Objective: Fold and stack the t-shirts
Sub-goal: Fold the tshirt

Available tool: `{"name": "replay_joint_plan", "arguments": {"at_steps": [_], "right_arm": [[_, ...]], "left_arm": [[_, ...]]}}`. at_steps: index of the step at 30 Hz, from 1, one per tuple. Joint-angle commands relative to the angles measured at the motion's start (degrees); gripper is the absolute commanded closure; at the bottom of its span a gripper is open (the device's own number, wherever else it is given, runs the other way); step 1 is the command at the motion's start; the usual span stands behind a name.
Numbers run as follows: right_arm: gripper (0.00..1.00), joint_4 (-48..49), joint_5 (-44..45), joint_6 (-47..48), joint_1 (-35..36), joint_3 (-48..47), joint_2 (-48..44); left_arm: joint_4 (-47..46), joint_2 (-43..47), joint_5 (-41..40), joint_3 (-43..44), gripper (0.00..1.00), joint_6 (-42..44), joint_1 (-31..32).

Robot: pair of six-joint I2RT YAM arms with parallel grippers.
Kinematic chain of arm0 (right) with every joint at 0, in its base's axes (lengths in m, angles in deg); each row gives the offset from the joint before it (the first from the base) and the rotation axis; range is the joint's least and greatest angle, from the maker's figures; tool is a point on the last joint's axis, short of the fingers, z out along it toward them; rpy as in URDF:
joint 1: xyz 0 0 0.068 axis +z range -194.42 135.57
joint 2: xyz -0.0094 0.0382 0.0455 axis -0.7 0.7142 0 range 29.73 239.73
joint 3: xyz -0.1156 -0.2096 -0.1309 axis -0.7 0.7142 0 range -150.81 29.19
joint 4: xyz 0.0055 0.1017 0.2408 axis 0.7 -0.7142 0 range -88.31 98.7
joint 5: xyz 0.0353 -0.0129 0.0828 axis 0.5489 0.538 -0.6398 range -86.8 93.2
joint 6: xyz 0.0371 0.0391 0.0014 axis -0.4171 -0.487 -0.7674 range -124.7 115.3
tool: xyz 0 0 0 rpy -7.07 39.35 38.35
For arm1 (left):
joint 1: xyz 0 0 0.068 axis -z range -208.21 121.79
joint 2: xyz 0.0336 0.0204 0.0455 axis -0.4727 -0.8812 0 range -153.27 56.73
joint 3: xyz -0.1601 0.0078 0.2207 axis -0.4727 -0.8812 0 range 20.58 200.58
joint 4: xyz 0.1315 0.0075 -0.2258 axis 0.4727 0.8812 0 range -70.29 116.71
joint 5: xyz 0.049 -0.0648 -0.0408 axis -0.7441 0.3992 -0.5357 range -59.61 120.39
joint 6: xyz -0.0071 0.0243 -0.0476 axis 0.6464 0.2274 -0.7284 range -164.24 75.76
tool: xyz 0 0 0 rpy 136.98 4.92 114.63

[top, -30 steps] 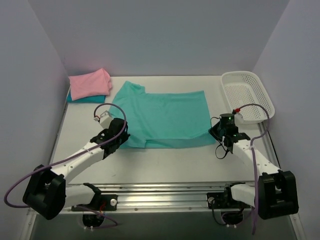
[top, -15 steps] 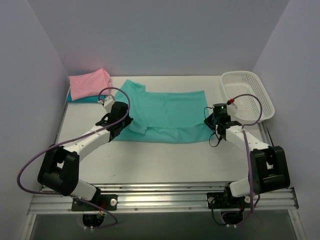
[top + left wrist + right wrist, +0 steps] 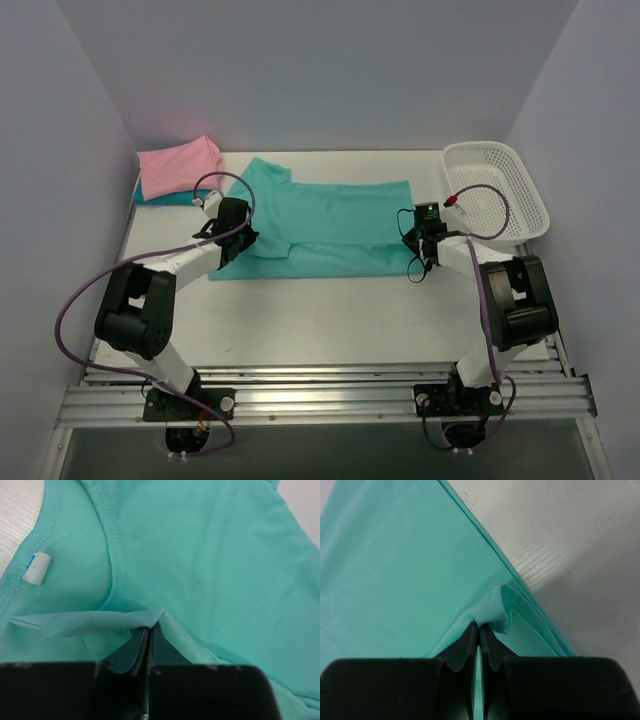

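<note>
The teal-green t-shirt [image 3: 330, 225] is lying spread across the middle of the desk [image 3: 320, 310], its long side running from 9 o'clock to 3 o'clock in the overhead view. The left fingers [image 3: 146, 636] are pressing together on a raised fold of its cloth at the shirt's 9 o'clock end, just below the curved neckline seam, with no gap showing between them. A small white label [image 3: 37, 567] is sitting at 10 o'clock from that pinch. The right fingers [image 3: 476, 632] are likewise clamping tight on a puckered ridge of the same shirt at its 3 o'clock end, close to the edge where the cloth is meeting the bare desk (a second layer is showing beneath the pinched one there). At 10 o'clock on the desk, the folded pink t-shirt [image 3: 178, 168] is resting on top of the teal-blue t-shirt [image 3: 170, 199], whose edge is peeking out below. The white mesh basket [image 3: 520, 175] is standing at 2 o'clock, near the right arm but apart from the shirt.
</note>
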Motion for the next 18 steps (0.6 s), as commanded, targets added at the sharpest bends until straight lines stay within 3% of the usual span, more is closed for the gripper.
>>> {"name": "replay_joint_plan", "arguments": {"at_steps": [1, 18], "right_arm": [[1.0, 0.4, 3.9, -0.9, 0.6, -2.7, 2.5], [0.98, -0.7, 8.3, -1.2, 0.7, -5.9, 8.1]], "left_arm": [[-4.6, -2.7, 2.6, 2.9, 0.98, 1.1, -1.7], [-7.6, -13.3, 5.6, 6.6, 0.98, 1.8, -4.7]]}}
